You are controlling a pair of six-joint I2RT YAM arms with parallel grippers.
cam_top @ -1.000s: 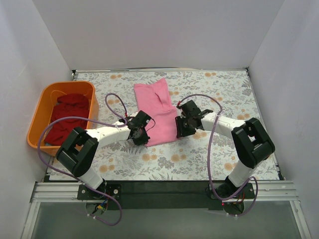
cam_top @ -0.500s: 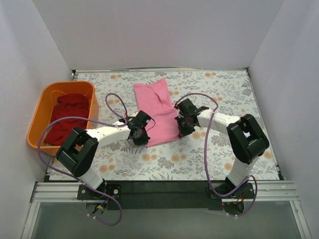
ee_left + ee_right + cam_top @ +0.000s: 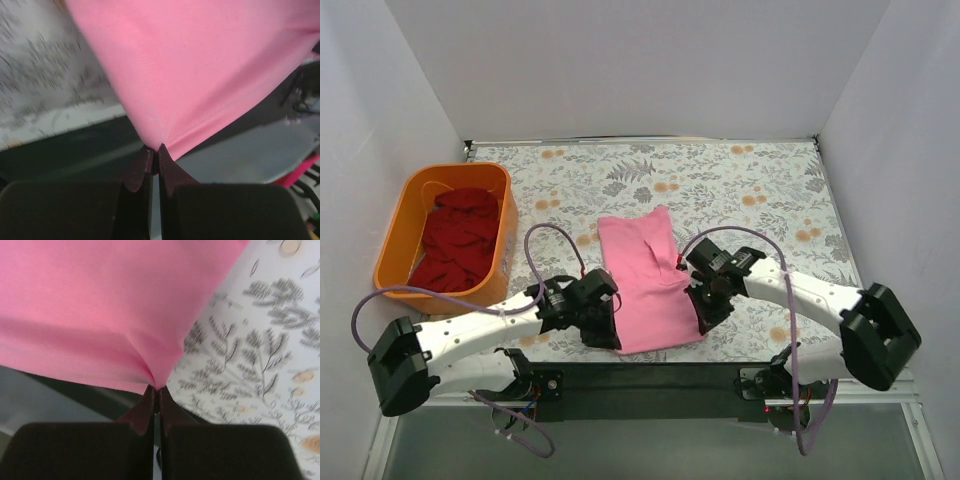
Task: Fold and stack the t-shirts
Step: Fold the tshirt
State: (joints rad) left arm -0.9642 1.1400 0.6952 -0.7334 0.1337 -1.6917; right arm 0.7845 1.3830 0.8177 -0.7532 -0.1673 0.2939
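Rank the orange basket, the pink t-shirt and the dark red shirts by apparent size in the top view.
1. orange basket: largest, by a clear margin.
2. pink t-shirt: clearly smaller, so the order of these two is firm.
3. dark red shirts: clearly smallest, lying inside the basket.

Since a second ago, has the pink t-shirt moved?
Yes. The pink t-shirt slid toward the near edge: its top, earlier level with the far rim of the orange basket, now lies level with its middle.
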